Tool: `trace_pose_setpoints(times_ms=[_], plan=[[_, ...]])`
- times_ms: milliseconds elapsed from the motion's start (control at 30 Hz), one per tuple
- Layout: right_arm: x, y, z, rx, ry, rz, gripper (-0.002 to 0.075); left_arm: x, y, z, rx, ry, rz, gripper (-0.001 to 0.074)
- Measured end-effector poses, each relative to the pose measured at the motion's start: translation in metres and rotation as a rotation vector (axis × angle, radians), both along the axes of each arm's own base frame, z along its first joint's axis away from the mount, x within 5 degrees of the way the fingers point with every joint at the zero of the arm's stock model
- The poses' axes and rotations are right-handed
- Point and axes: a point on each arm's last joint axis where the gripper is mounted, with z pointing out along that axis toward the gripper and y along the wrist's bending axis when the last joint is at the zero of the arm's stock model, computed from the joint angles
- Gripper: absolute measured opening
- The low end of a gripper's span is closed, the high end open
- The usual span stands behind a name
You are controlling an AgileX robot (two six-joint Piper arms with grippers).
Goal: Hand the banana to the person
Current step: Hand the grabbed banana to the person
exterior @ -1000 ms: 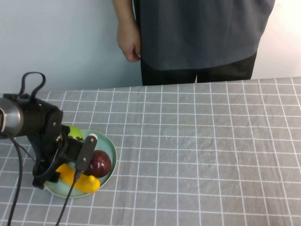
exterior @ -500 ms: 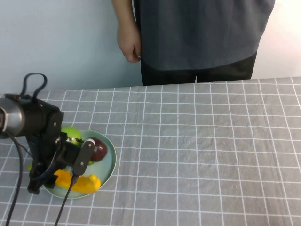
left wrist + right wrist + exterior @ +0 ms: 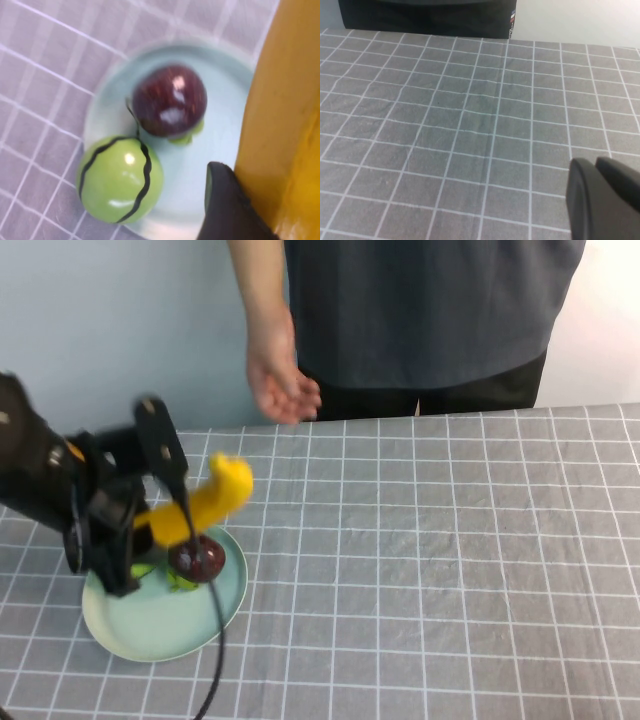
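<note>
My left gripper [image 3: 168,512] is shut on the yellow banana [image 3: 206,500] and holds it in the air above the pale green plate [image 3: 150,625] at the table's left. In the left wrist view the banana [image 3: 282,115] presses against one dark fingertip [image 3: 225,210]. The person [image 3: 430,310] stands behind the far table edge with one hand [image 3: 280,385] held out, palm open, above and to the right of the banana. My right gripper [image 3: 605,197] shows only in its wrist view, shut and empty above bare cloth.
On the plate lie a dark red-purple fruit [image 3: 197,560], which also shows in the left wrist view [image 3: 170,100], and a round green fruit with black stripes [image 3: 120,185]. A grey checked cloth [image 3: 450,570] covers the table.
My left gripper has lifted the banana off the plate and swung it up toward the far side. The person's hand has come forward and opened.
</note>
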Motion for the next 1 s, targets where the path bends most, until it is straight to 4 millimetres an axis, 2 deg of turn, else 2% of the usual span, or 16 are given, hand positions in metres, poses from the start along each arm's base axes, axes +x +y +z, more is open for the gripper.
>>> trace_pose_setpoints(times_ms=[133, 267, 467, 567, 733, 1000], plan=[[0.0, 0.0, 0.0, 0.0, 0.0, 0.0, -0.0009, -0.017, -0.009, 0.039, -0.132, -0.053, 0.143, 0.0298], [0.0, 0.0, 0.0, 0.0, 0.0, 0.0, -0.0009, -0.021, -0.022, 0.072, -0.189, -0.072, 0.19, 0.0298], [0.0, 0.0, 0.0, 0.0, 0.0, 0.0, -0.0009, -0.003, -0.045, 0.109, -0.246, -0.121, 0.204, 0.0297], [0.0, 0.0, 0.0, 0.0, 0.0, 0.0, -0.0009, 0.014, -0.051, 0.111, -0.219, -0.098, 0.254, 0.0297], [0.0, 0.0, 0.0, 0.0, 0.0, 0.0, -0.0009, 0.034, -0.053, 0.094, -0.128, -0.032, 0.323, 0.0297], [0.0, 0.0, 0.0, 0.0, 0.0, 0.0, -0.0009, 0.043, -0.056, 0.084, -0.116, -0.025, 0.335, 0.0297]])
